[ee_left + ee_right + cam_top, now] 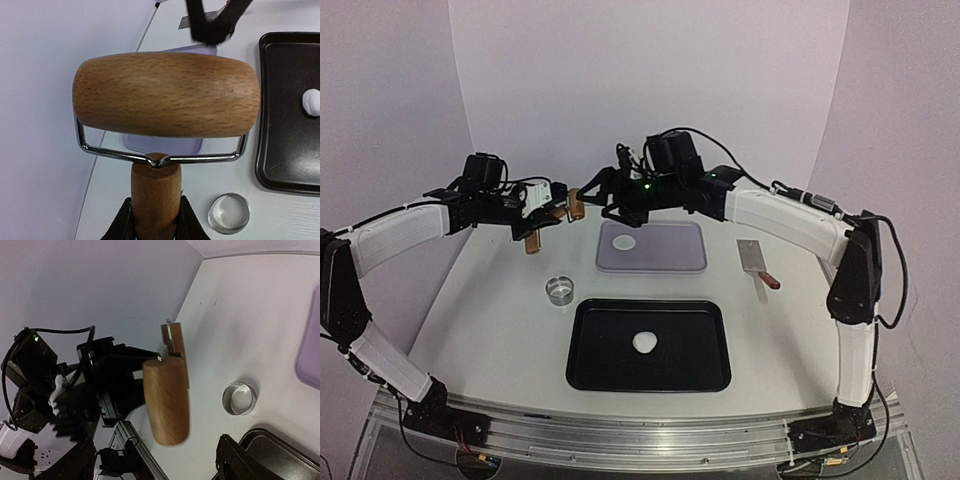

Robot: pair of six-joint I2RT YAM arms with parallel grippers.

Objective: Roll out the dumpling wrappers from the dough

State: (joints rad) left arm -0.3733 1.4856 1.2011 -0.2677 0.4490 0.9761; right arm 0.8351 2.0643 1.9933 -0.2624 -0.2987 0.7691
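Observation:
A wooden roller (574, 206) hangs in the air over the table's far left. My left gripper (156, 216) is shut on its handle (156, 192), with the barrel (165, 95) crosswise in front. My right gripper (603, 200) stands open just right of the roller. In the right wrist view its dark fingers (239, 460) are spread wide, with the barrel (166, 400) ahead between them. One thin white dumpling wrapper (624, 242) lies on the purple mat (665, 250). A white lump of dough (645, 343) sits in the black tray (700, 370).
A small metal ring cutter (561, 289) stands left of the tray, also seen in the left wrist view (228, 213) and the right wrist view (239, 398). A scraper with a red-brown handle (757, 262) lies right of the mat.

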